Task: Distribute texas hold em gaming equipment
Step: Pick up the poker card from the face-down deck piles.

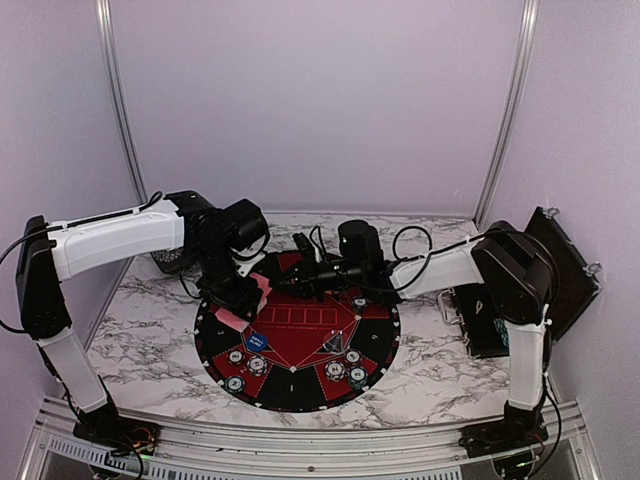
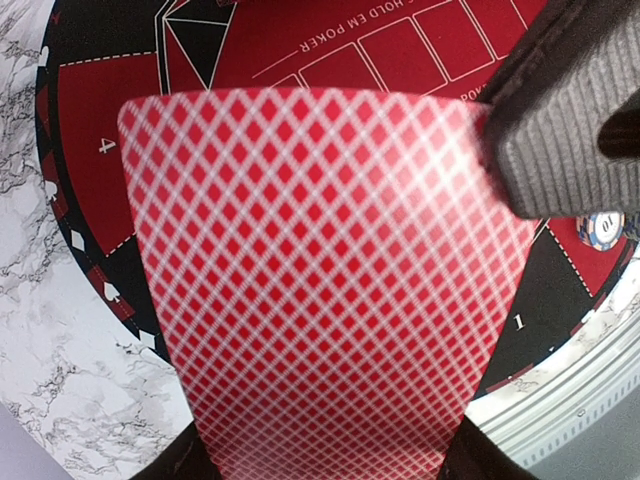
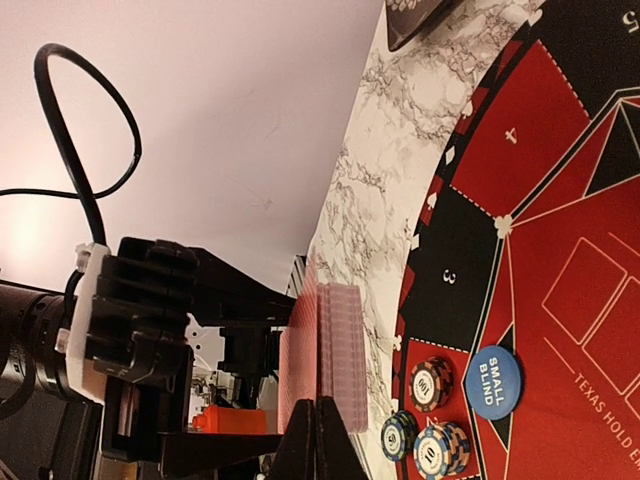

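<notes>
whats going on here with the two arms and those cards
The left gripper holds a stack of red-backed cards above the round poker mat. The right gripper, jaws shut, is at the stack's edge; whether it pinches a card is unclear. Poker chips and a blue small blind marker lie on the mat.

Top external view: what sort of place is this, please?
Probably a robot test booth, not a card room: plain lilac walls, aluminium frame posts, and a marble-patterned tabletop carrying a round black-and-red poker mat.
</notes>
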`<state>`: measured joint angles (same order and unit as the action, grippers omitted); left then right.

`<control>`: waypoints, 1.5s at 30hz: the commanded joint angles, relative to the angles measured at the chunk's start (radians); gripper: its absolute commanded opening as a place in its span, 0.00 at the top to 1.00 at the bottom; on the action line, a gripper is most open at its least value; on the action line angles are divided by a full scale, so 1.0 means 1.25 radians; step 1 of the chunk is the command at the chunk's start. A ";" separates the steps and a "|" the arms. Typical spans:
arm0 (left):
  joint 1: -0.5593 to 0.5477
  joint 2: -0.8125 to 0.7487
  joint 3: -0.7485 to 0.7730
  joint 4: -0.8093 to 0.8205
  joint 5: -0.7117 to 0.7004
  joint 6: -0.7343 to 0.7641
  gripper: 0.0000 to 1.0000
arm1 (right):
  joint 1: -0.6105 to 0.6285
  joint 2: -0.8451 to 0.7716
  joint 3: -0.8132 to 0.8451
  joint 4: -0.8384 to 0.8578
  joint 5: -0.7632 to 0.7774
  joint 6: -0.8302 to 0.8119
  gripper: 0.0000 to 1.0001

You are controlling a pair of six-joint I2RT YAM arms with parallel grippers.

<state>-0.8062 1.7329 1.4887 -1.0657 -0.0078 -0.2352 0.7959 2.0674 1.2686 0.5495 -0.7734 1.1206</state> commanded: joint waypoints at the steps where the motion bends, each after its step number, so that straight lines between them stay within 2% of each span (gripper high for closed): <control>1: -0.004 -0.031 -0.009 -0.014 0.003 0.000 0.47 | -0.017 -0.043 -0.010 0.048 0.008 0.022 1.00; 45: 0.010 -0.094 -0.115 0.012 -0.008 -0.033 0.47 | -0.084 -0.083 -0.056 0.038 0.020 0.010 1.00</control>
<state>-0.8001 1.6615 1.3521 -1.0561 -0.0093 -0.2695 0.7074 1.9945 1.2057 0.5934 -0.7681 1.1515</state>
